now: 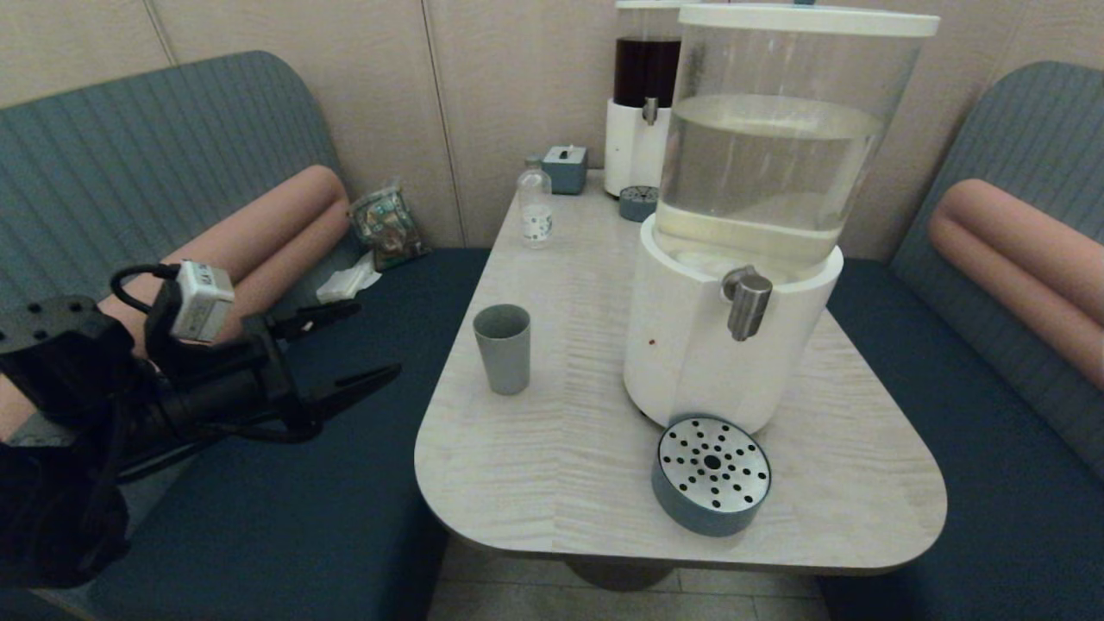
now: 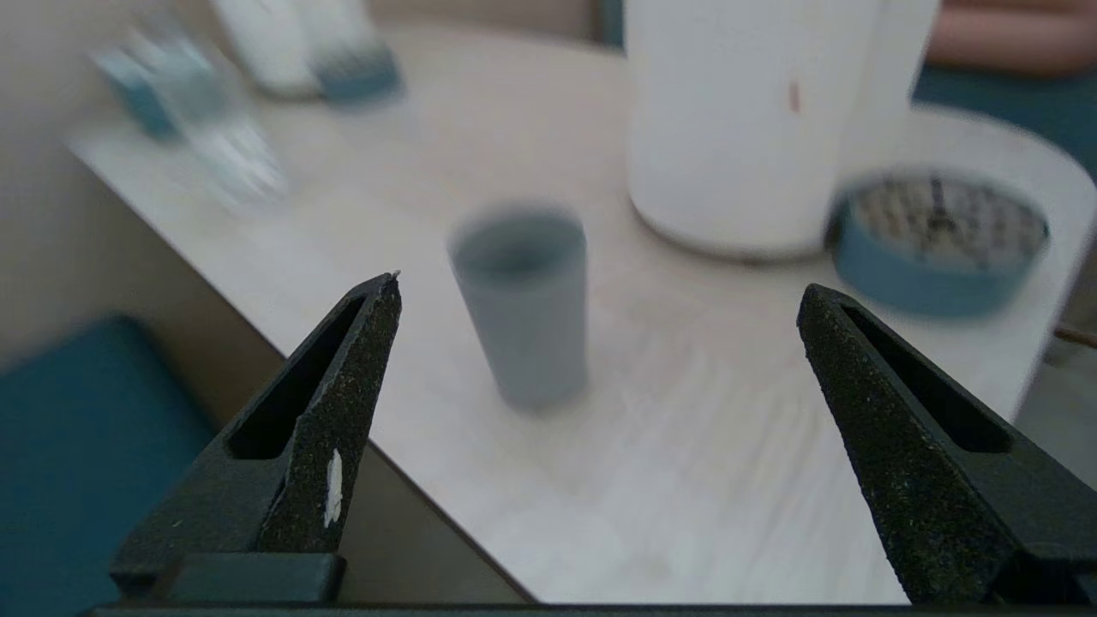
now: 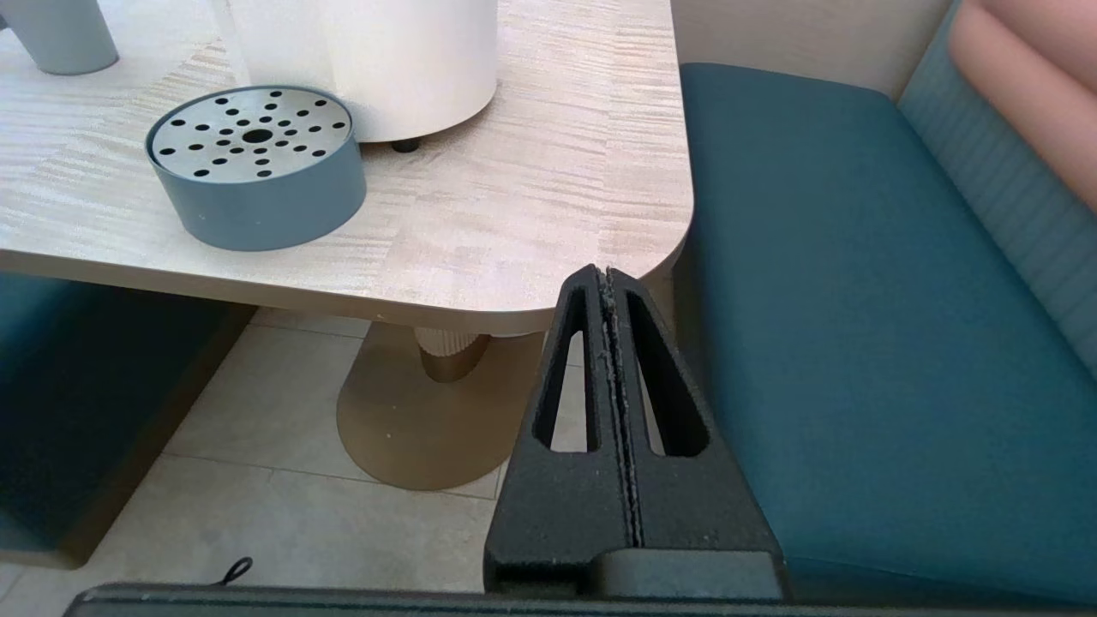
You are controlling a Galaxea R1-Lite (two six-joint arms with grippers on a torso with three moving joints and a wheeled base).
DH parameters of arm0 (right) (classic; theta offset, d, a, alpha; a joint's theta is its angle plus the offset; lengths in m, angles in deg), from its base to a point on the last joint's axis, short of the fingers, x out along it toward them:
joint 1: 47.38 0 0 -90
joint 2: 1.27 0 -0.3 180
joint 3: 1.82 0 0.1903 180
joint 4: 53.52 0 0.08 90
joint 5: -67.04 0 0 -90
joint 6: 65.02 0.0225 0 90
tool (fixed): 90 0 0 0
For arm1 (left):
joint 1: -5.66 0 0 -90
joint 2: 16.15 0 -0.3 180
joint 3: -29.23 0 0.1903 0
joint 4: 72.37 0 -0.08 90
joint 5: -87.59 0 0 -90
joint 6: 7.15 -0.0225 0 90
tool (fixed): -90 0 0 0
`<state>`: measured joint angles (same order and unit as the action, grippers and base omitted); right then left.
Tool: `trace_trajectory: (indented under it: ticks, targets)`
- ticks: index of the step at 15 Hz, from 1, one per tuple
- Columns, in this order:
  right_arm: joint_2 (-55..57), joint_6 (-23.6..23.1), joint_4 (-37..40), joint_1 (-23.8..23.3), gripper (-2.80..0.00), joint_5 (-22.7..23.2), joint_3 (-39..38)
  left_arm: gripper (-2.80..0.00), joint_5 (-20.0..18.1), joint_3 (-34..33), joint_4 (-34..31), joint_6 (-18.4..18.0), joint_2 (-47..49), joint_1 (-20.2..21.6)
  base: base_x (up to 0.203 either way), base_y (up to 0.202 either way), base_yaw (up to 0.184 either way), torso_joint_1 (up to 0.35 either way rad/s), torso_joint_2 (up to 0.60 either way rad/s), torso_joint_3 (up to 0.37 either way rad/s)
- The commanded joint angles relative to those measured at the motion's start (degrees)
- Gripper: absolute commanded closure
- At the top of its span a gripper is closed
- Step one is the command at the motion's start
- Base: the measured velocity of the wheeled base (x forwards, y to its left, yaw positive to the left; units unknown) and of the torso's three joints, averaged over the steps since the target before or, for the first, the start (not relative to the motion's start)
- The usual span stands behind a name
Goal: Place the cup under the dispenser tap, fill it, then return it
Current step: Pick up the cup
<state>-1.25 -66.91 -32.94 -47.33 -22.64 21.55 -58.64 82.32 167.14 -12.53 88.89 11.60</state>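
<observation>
Only wrist-visible: right hand (image 3: 610, 278) closed.

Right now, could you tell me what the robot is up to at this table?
The left claw, open, is off the table's left edge, pointed at the small grey-blue tapered cup, which stands untouched on the pale wooden table. The brushed-metal dispenser tap has only the perforated round drip tray below it. The right claw is shut and parked by the table's near right corner.

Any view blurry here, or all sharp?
Left wrist view: the cup and table are smeared by blur, while the open left gripper fingers stay crisp. Head view and right wrist view: sharp, evenly lit, no glare.
</observation>
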Motion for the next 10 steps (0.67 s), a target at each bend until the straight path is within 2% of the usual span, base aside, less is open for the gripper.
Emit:
trace_trajectory:
  ticks: [1,4,10]
  targets:
    - [-0.11,-0.01,-0.03,0.0,0.0,0.03,-1.05,-2.8,-1.67,0.54,0.81,-0.31,8.18,0.23,0.0,0.0,0.0,0.0,0.0,0.0]
    - [-0.11,-0.03,-0.03,-0.03,0.0,0.03,-1.05,-2.8,-4.36,0.85,1.05,-0.59,12.18,-4.06,0.0,0.0,0.0,0.0,0.0,0.0]
    - [-0.11,-0.04,-0.03,0.04,0.0,0.03,-1.05,-2.8,-4.06,14.57,1.06,0.07,23.67,-5.84,0.0,0.0,0.0,0.0,0.0,0.0]
